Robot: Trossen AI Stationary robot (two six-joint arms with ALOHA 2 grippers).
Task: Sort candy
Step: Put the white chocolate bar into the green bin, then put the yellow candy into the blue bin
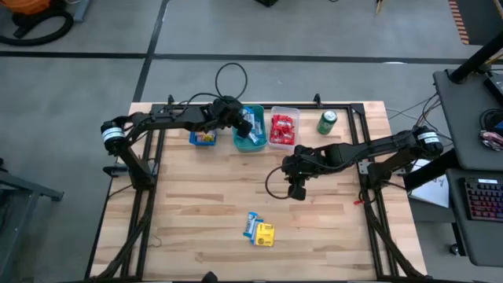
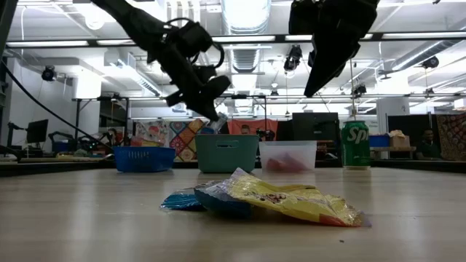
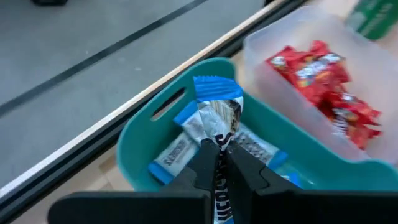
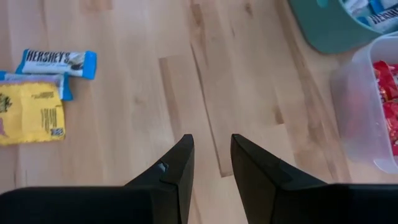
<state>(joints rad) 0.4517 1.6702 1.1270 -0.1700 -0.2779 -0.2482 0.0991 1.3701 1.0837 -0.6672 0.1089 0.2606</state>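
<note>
The table (image 1: 196, 228) carries three bins and a can along its far edge, and a few loose candies near its front edge.

The left arm (image 1: 157, 119) reaches along the far edge to the teal bin (image 1: 250, 140). Its left gripper (image 3: 222, 149) is clamped on a blue-white candy (image 3: 217, 115) held over that bin; the lower part of the wrapper shows between the fingers. In the high view the gripper covers part of the bin, so the held candy is hard to make out there.

The right arm (image 1: 377, 148) comes in from the right edge, and the right gripper (image 4: 211, 155) hangs above bare wood near the middle of the table, fingers a little apart with nothing between them. In the low view its tips are in view, and only the part above them is cut off by the top of the frame.

The teal bin holds more blue-white candies (image 3: 177, 152), partly covered by the gripper. Just beside it, toward the right edge, the clear bin (image 1: 284, 130) holds red candies (image 3: 323, 84). On the teal bin's other side the blue bin (image 1: 203, 138) holds something yellow, too small to tell. The green can (image 1: 327, 122) stands upright, right of the clear bin.

Near the front edge lie a yellow candy (image 4: 30, 113) and two blue-white ones (image 4: 57, 62), the yellow overlapping one of them so that only its edge shows.
</note>
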